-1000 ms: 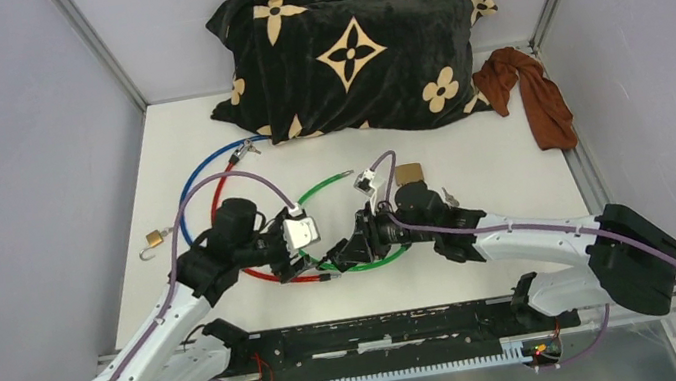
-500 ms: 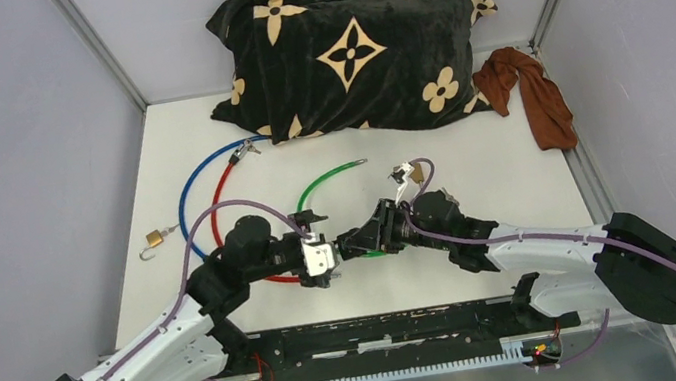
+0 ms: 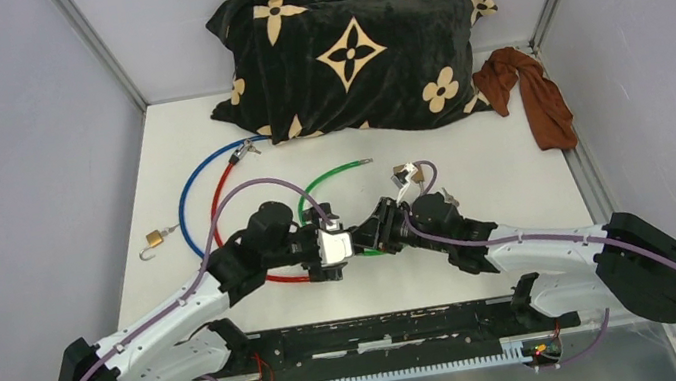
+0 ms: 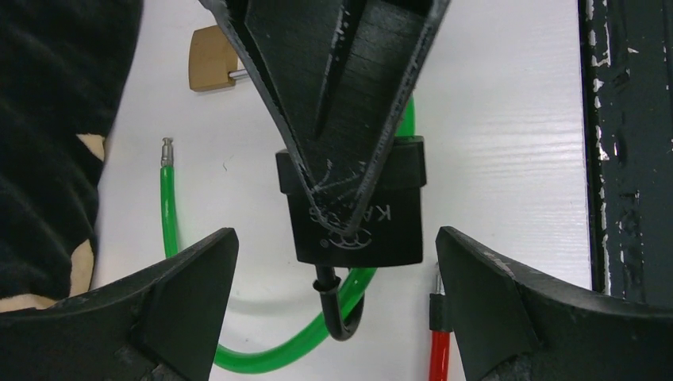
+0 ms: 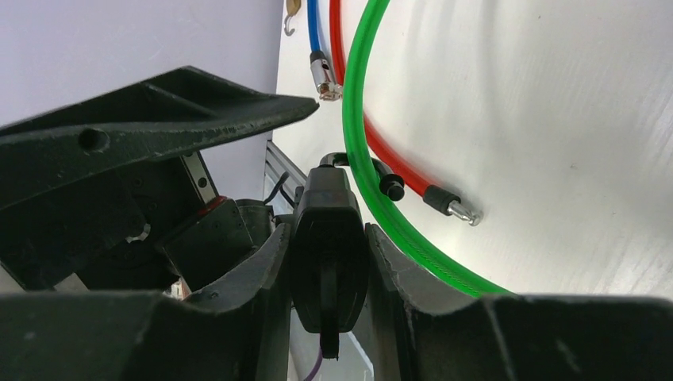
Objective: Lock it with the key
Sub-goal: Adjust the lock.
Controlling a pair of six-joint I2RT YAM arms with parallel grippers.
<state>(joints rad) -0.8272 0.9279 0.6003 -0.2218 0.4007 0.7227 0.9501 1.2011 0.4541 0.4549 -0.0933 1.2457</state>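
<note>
- Between the two arms, near the middle of the table [image 3: 515, 186], the black lock [image 4: 365, 238] is held by the right gripper [image 5: 327, 234], whose fingers are clamped on its two broad faces.
- Its long axis runs left to right. The shackle [image 4: 337, 313] points left, at the left wrist, and the other end points right, into the right gripper.
- The shackle looks like an open hook and crosses the green cable [image 3: 312, 192]. I cannot tell whether the cable runs through it.
- The left gripper [image 4: 335, 246] has its fingers [image 4: 186, 305] wide apart, one on each side of the shackle end, touching nothing.
- In the left wrist view a right finger covers most of the lock's upper face, and the printed mark reads only in part.
- In the right wrist view the lock shows edge-on. A thin dark piece at its right end is too dim to name, so I cannot tell whether a key sits there.
- From above, the lock is all but hidden between the gripper bodies.
- The red cable [image 4: 438, 345] has one end just beside the left gripper, its metal tip in full view in the right wrist view.
- A brass lock [image 3: 418, 174] lies far left of the grippers. The small metal bits beside it are too small to name.
</note>
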